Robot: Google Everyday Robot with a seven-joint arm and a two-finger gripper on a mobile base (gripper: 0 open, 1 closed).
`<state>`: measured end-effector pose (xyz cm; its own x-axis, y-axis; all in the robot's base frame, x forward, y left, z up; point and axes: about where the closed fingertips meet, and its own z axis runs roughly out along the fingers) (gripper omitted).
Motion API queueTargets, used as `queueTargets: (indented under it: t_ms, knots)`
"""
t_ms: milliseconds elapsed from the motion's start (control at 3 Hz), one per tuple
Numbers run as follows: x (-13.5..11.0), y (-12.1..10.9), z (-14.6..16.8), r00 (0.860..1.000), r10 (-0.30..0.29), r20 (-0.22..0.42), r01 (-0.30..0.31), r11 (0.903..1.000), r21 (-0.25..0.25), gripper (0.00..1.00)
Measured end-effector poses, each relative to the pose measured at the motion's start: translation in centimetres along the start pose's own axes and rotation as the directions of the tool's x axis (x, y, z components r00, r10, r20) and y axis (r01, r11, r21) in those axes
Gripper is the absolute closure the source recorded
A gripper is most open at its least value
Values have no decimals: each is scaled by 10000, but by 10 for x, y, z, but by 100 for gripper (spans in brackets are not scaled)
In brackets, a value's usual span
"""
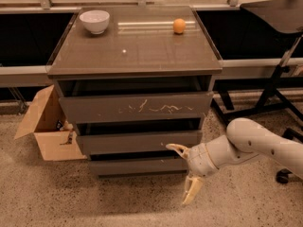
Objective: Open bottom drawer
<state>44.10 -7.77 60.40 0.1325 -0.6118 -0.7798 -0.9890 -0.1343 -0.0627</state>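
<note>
Arm [258, 143] low from right; pincer [184, 171] spread wide, at right end of bottom drawer [132, 166].

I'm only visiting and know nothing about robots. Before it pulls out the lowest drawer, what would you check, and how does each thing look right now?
1. Tool open: ok, its fingers are spread wide.
2. Tool at the right drawer: ok, it hangs in front of the right end of the bottom drawer.
3. Finger caught on the drawer's edge: cannot tell.
4. Drawer's path: ok, the cardboard box stands to the left of the cabinet, not in front of it.
5. Loose things on top: ok, the bowl and the orange sit far back from the front edge.
</note>
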Motion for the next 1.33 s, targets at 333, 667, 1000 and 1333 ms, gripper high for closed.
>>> queueTargets:
  t_ms: [333, 667, 1000, 1333]
  knots:
    - [0, 0, 0, 10000, 0, 0, 0, 10000, 0, 0]
    - [32, -2, 16, 9973, 402, -610, -396, 9992, 107, 0]
    - [109, 0, 32, 9794, 1448, -1408, -1394, 9891, 473, 0]
    - [168, -1, 51, 9739, 1850, -1319, -1824, 9827, 318, 0]
